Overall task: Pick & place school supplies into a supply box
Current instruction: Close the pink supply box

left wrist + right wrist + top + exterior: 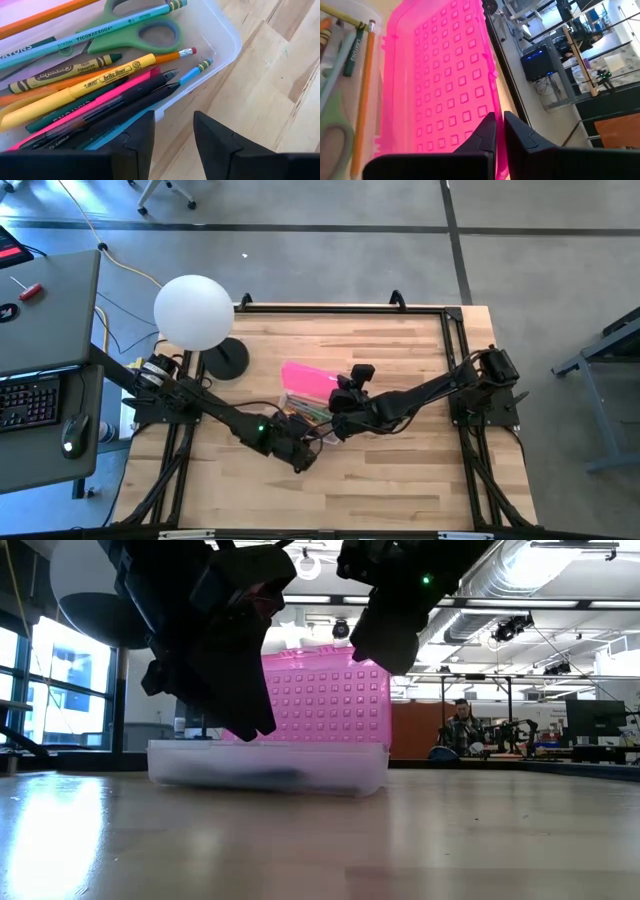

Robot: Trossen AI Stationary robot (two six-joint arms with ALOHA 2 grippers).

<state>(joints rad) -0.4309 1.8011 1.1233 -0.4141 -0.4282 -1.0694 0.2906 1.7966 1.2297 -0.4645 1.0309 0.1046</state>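
The supply box [268, 766] sits near the middle of the desk [400, 470], its pink lid [445, 85] swung up and standing on edge along one long side; that open lid is why the contents lie exposed from above. Inside, the left wrist view shows the school supplies lying flat and roughly parallel: green-handled scissors [135, 35], a yellow highlighter [75, 95], a pink pen [100, 100], a dark pen [125, 107], crayons [65, 72] and pencils [90, 31]; I judge the picking mostly done, since no loose item shows on the desk in the high view.

The left end effector [172, 137] hangs just outside the box's corner with its fingers parted and nothing between them, probably clear after a drop. The right end effector [499, 131] has its fingers pressed together right at the lid's edge; whether it pinches the lid or merely rests against it I cannot tell, though the position suits holding the lid up or swinging it down.

The high view gives the layout, both arms meeting over the box beside a white globe lamp [195, 311], but hides the contents under the arms; the low view shows the lid upright and the box's clear wall; only the wrist views reveal the items and the fingers.
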